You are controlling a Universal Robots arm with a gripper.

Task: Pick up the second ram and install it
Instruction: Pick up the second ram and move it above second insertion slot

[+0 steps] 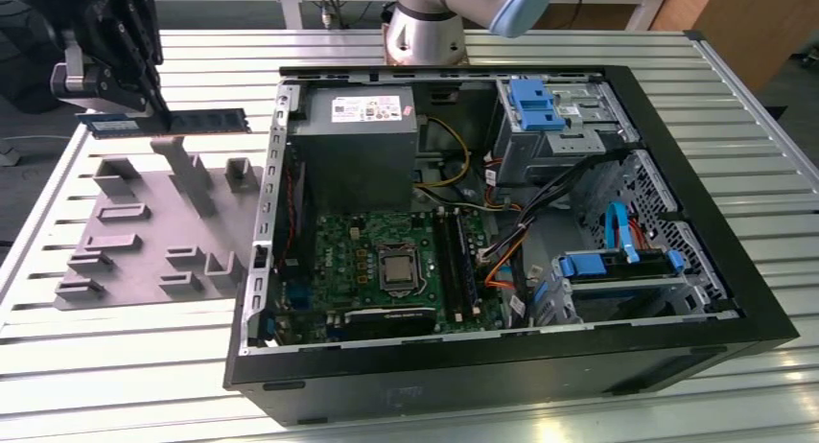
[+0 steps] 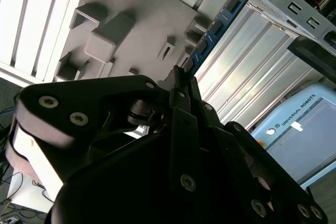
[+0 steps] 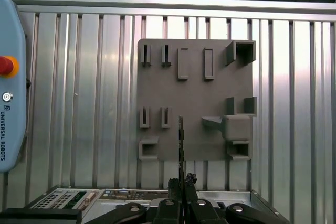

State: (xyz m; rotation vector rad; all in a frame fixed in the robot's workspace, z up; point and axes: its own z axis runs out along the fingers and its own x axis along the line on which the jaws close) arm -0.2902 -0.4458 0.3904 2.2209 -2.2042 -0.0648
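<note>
The fingers (image 3: pixel 172 184) are pinched shut on the second ram (image 1: pixel 164 123), with no gap showing between them and the board in both wrist views. The gripper (image 1: pixel 146 105) hangs in the upper left of the exterior view, and the blue-green stick lies level in its grasp, caught near its middle, with one end reaching toward the computer. In the first wrist view the stick shows edge-on as a thin dark line. Just under it sits the grey fixture plate (image 1: pixel 134 246) with its slotted blocks and posts; the ram is above the plate's far end, and I cannot tell whether it touches the tall post there. The plate rests on the slatted metal table (image 1: pixel 90 366). To the exterior view's right of the plate lies the open black computer case (image 1: pixel 512 371), on its side, only a short gap from the ram. Inside it are the green motherboard (image 1: pixel 371 242), the grey power supply (image 1: pixel 352 151) behind that, and the blue drive brackets (image 1: pixel 531 103) in the far corner. The arm's base (image 1: pixel 429 35) stands beyond the case.
</note>
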